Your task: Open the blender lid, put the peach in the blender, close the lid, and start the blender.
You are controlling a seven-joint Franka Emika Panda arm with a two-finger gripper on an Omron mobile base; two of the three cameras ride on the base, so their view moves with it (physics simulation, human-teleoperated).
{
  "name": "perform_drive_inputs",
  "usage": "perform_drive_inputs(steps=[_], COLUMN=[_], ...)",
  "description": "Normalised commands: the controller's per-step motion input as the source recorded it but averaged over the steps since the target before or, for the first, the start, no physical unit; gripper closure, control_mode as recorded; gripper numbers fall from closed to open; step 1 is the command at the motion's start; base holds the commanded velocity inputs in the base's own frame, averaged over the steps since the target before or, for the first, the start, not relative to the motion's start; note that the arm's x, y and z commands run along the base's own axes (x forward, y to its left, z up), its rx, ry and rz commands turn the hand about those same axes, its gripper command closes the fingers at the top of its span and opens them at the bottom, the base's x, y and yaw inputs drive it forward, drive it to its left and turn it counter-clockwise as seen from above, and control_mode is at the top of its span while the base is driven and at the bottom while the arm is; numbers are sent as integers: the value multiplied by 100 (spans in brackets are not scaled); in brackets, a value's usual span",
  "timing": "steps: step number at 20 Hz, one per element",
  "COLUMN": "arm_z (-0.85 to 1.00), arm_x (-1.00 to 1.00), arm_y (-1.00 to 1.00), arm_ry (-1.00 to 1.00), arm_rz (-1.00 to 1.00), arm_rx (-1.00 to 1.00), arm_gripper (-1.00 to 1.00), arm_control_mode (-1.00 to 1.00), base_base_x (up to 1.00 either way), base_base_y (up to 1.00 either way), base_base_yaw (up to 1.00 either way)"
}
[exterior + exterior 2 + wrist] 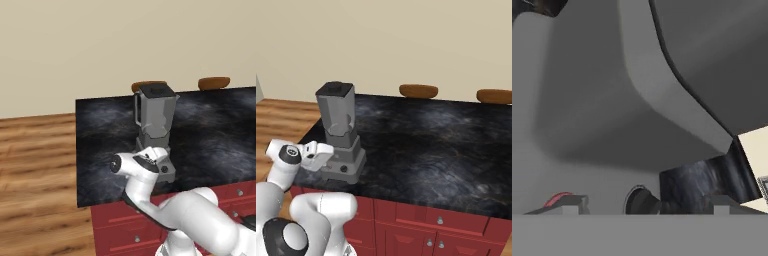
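The gripper (pixel 644 206), fingers spread, noses against the base of the blender (pixel 156 131) beside its black knob (pixel 639 201), lid (pixel 156 91) seated; a crooked push could shove the blender across the counter (pixel 431 145).

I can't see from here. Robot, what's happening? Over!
Gripper up close at the blender base, by the black knob; jaws hard to read. Blender lid on the jar. Nothing in the way.
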Motion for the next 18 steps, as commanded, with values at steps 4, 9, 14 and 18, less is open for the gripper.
perform_drive_inputs(steps=[4,9,14,18], arm_z=[-36,-45,-47,-22], arm_x=[10,0,0,0], arm_y=[2,0,0,0], arm_ry=[0,0,0,0], arm_rz=[0,0,2,1], arm_rx=[0,0,1,1], arm_gripper=[-100,-100,-100,-100], arm_control_mode=[-100,-100,-100,-100], base_base_x=[0,0,0,0], base_base_y=[0,0,0,0], base_base_yaw=[0,0,0,0])
